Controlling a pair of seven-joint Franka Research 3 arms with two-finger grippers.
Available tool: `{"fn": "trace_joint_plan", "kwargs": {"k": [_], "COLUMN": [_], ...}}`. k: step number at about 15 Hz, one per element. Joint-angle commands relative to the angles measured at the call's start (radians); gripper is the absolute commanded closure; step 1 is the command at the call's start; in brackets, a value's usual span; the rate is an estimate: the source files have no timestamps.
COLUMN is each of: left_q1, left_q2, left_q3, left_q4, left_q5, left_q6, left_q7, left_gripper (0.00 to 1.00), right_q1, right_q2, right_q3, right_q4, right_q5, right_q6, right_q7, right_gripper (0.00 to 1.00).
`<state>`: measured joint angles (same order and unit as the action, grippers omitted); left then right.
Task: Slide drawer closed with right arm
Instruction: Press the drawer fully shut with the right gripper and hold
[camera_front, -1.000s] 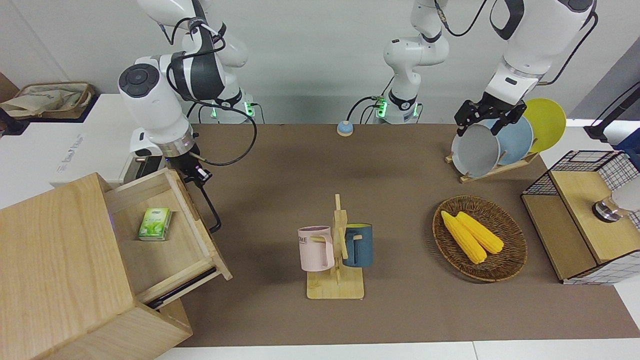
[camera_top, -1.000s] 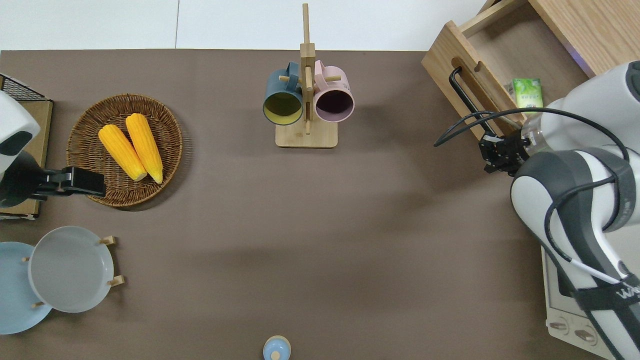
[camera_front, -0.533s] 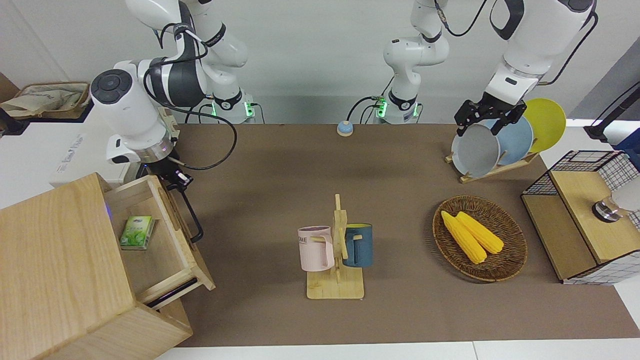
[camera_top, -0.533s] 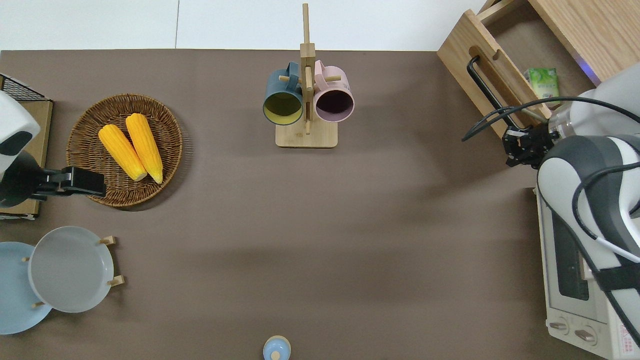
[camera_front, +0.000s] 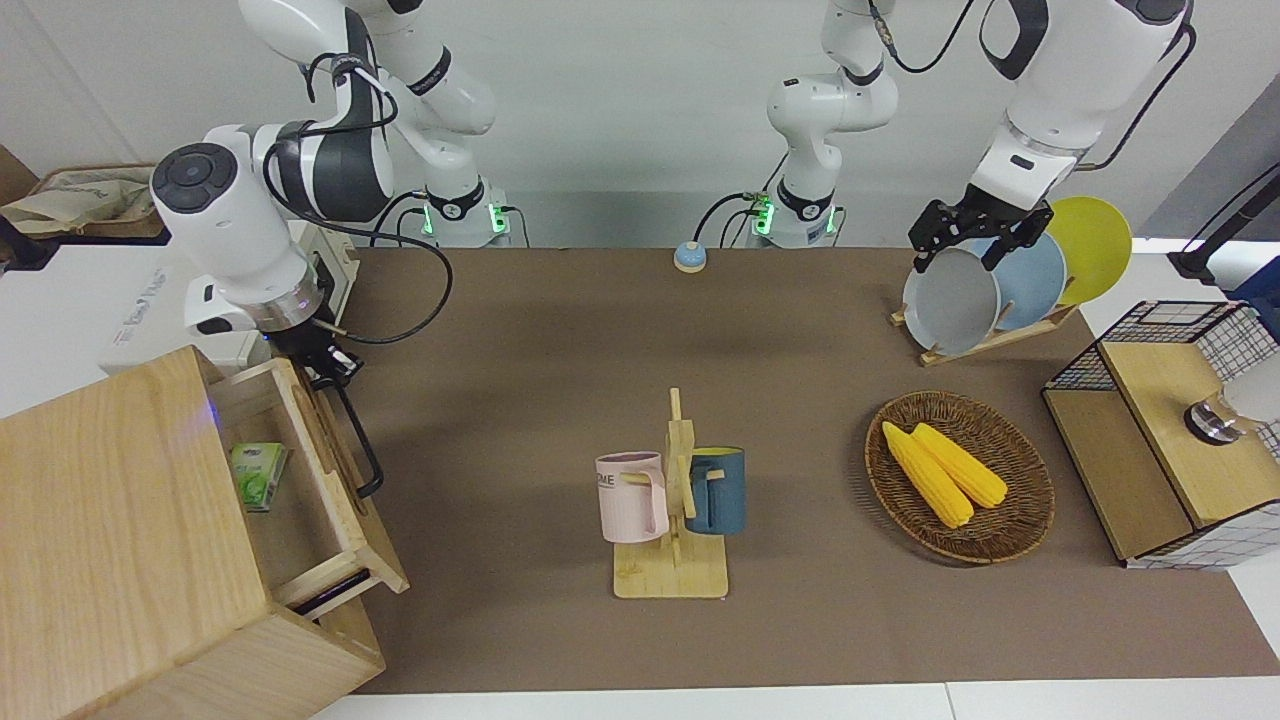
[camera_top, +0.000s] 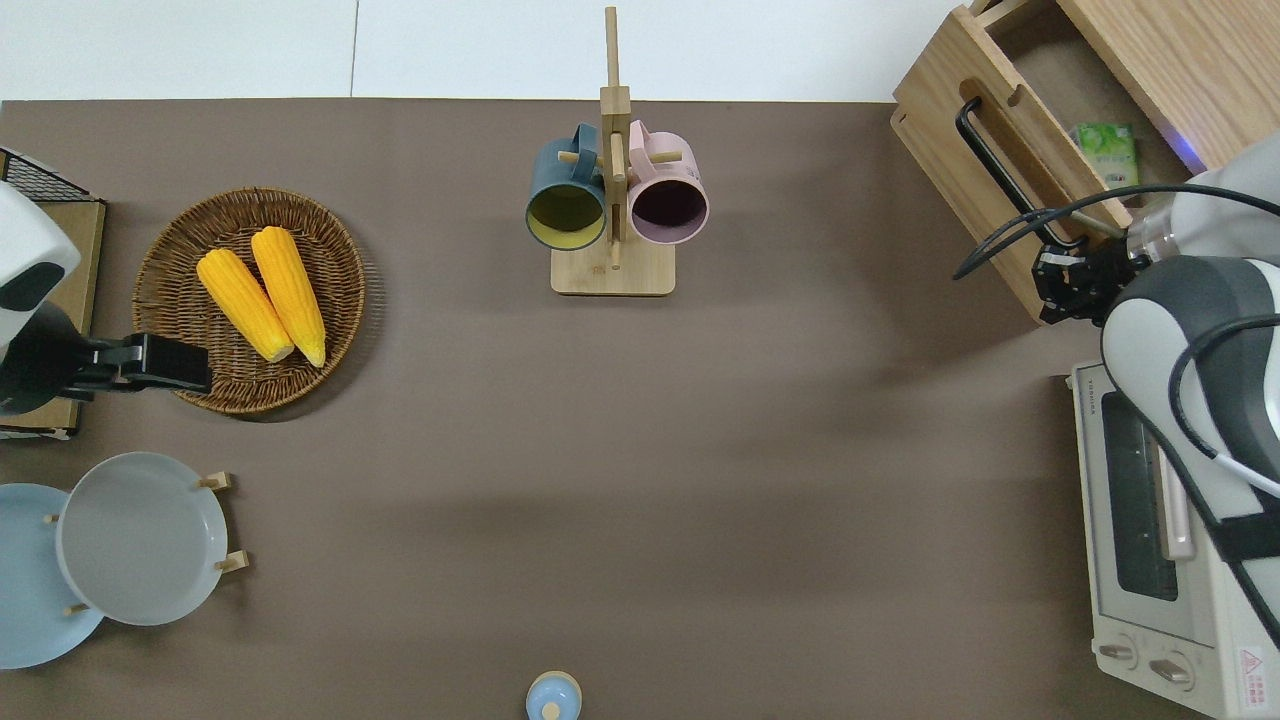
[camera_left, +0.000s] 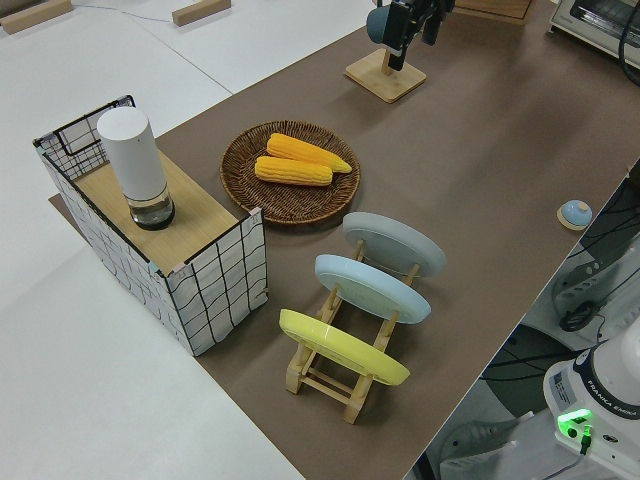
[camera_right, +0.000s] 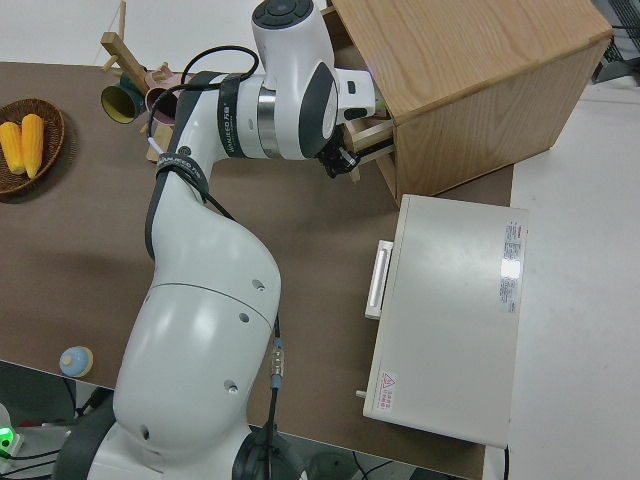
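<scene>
Counts: 2 white arms, 2 corn cobs (camera_front: 942, 470) in 1 round wicker basket (camera_front: 1010, 530), 2 mugs (pink (camera_front: 632, 497), dark blue (camera_front: 717, 489)) hung on 1 wooden mug tree (camera_front: 672, 578), 3 plates (grey (camera_front: 950, 302), light blue, yellow) upright in 1 slatted wood rack, 1 small blue bell (camera_front: 689, 257) near the arms' bases, 1 white toaster oven (camera_top: 1150, 560), 1 wood box w/ black wire grid (camera_front: 1160, 420) carrying 1 white cylinder.

Drawer (camera_front: 318, 470): wide, shallow, light wood, w/ black metal loop handle (camera_top: 1005, 180). Sits in the big light-wood cabinet (camera_front: 110, 540) at the right arm's end of the table, farther from the robots than the toaster oven. Only partly pulled out; 1 small green packet (camera_front: 258, 476) lies inside, partly under the cabinet top.

Right gripper (camera_top: 1065, 285) (black, 2 fingers, silver wrist ring) is at the drawer front, at the handle's end nearer the robots, touching or just beside it. Fingers are closed; can't tell whether they clamp the handle. Black cable loops over the wrist.

Left gripper (camera_top: 165, 362): parked, fingers' state can't tell either.

Table cover: matte brown, smooth.
</scene>
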<state>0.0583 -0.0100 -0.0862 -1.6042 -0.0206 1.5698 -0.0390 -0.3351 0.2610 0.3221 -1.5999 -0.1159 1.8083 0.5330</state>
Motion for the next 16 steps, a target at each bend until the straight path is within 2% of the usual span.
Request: {"fn": "trace_joint_plan", "kwargs": {"k": [1, 8, 11, 14, 16], "left_q1": [-0.005, -0.005, -0.005, -0.005, -0.005], "left_q2": [-0.01, -0.01, -0.01, -0.01, -0.01], "left_q3": [0.005, 0.005, 0.005, 0.005, 0.005], "left_q4": [-0.005, -0.005, -0.005, -0.005, -0.005], "left_q5": [0.011, 0.011, 0.011, 0.011, 0.011], "left_q6": [-0.011, -0.011, -0.011, -0.013, -0.011], "left_q7": [0.007, 0.007, 0.007, 0.007, 0.007], "left_gripper": [0.0, 0.0, 0.0, 0.0, 0.0], "right_q1": [-0.035, -0.102, -0.156, -0.217, -0.251], "right_q2": [0.038, 0.067, 0.084, 0.095, 0.106], "right_q3": [0.011, 0.026, 0.069, 0.139, 0.167], "right_q4": [0.058, 0.087, 0.106, 0.109, 0.126], "right_q5": [-0.027, -0.05, -0.067, -0.1, -0.123], "right_q6": [-0.012, -0.012, -0.012, -0.012, -0.012], "right_q7": [-0.053, -0.064, -0.09, -0.09, -0.09], "right_gripper": [1.0, 1.0, 1.0, 1.0, 1.0]}}
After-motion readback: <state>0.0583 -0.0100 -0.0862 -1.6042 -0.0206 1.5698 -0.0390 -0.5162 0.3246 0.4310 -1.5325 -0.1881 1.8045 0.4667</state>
